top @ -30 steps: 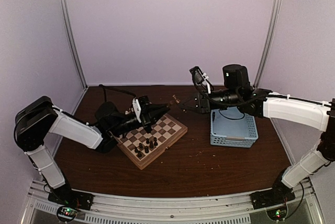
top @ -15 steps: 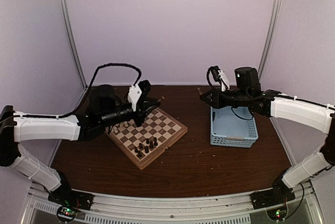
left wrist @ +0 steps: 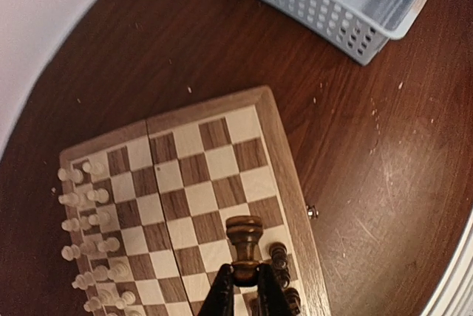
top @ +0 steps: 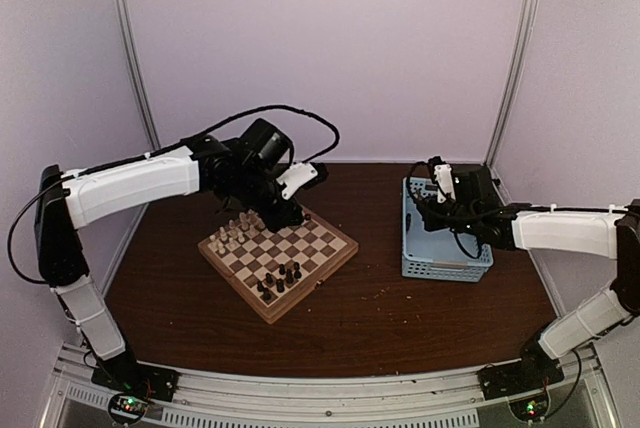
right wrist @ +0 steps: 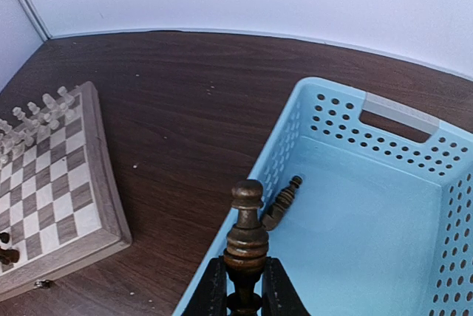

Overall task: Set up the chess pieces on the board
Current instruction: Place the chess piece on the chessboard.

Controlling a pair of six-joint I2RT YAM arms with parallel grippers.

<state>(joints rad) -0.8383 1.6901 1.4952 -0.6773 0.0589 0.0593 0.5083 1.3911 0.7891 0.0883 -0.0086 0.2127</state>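
The left pincer is clamped on the stem of a dark chess piece, held upright above the board, over the squares just inside the edge where the other dark pieces stand. The right pincer is likewise closed on a dark piece, carried upright, well off the board and above the near rim of the blue basket. On the board itself, the cream pieces stand in two rows along the edge opposite the dark cluster; that side looks done or nearly so, though they are too small to count. The dark side is about half set: a huddle of dark men on the squares by their edge, with about half of those two rows bare. One more dark piece lies on its side in the basket, which sits on the desk well apart from the board; part of the basket floor is out of view, so others may lie there. By my reckoning the task is past halfway, with both held pieces to be set down and the rest of the dark rank to be fetched and placed.
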